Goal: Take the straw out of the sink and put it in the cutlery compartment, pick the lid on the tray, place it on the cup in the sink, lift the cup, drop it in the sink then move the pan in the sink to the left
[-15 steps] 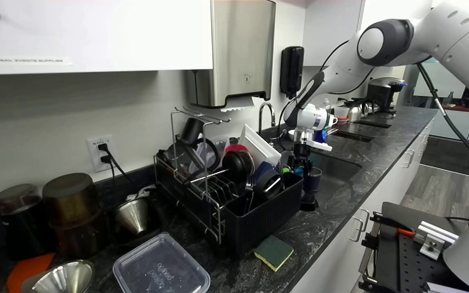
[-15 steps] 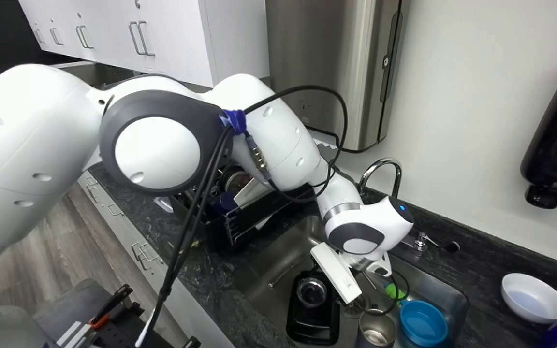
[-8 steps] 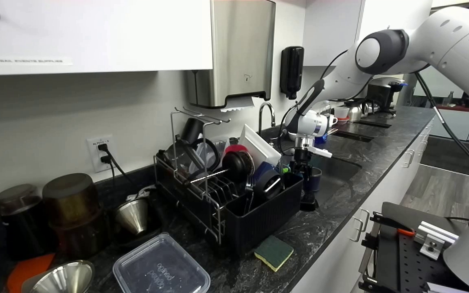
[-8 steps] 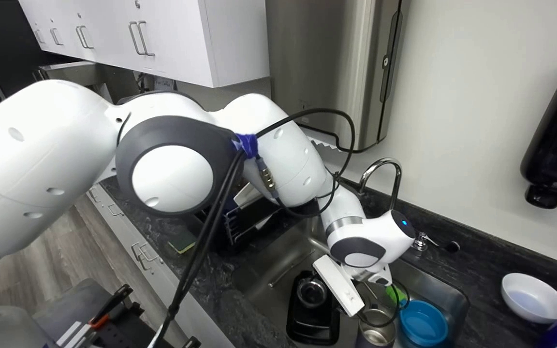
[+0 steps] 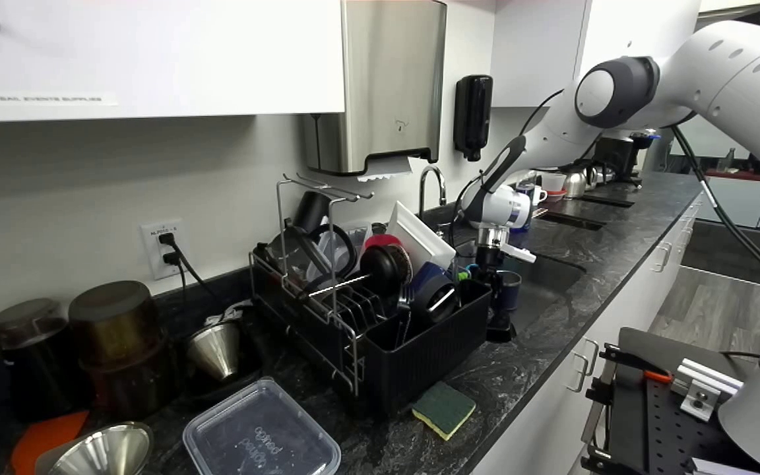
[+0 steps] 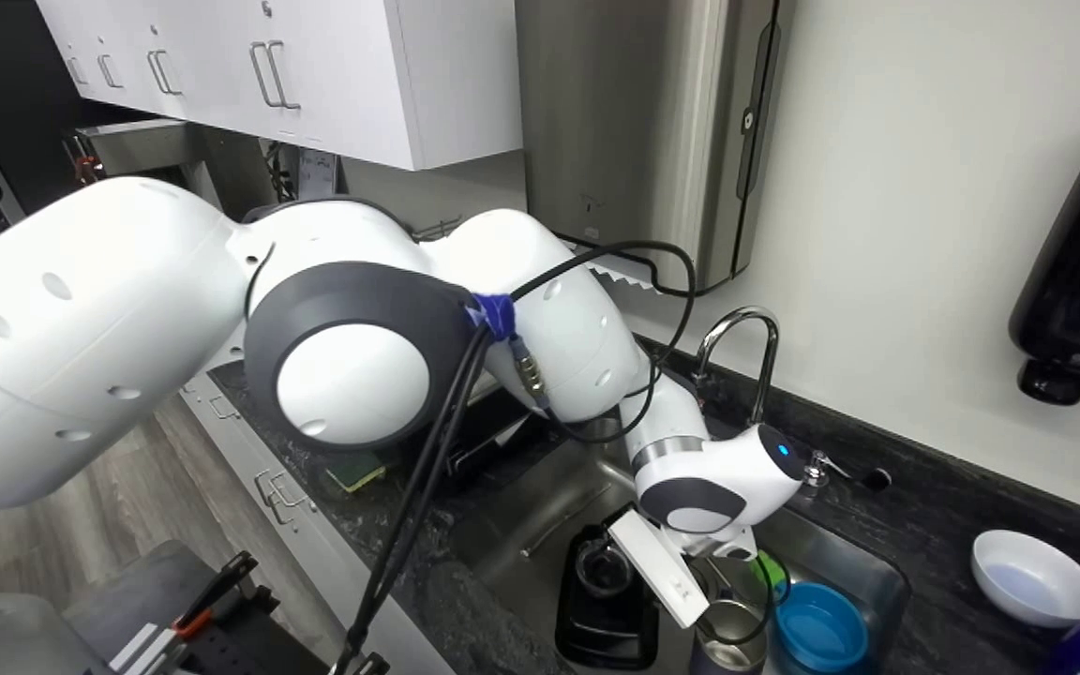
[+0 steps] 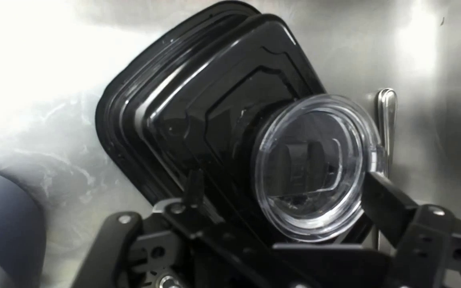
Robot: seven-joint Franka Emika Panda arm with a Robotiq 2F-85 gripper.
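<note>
Lowering toward the sink (image 7: 430, 140), the arm (image 6: 352, 384) stands lower than a second ago. The pincer (image 7: 282, 184) now hangs near the clear lid (image 7: 314, 168), which lies on the black tray (image 7: 214, 112) in the sink. The fingers (image 7: 386, 208) are spread, gripping nothing. In the wrist view, one is at the lid's 3 o'clock edge (contact cannot be confirmed); the opposite one is at 9 o'clock, clear of the rim. In an exterior view, the cup (image 6: 726, 656) is at 4 o'clock from the lid. This descent suggests lid pick-up as the current step. Centre before closing; uneven contact may slide the lid.
</note>
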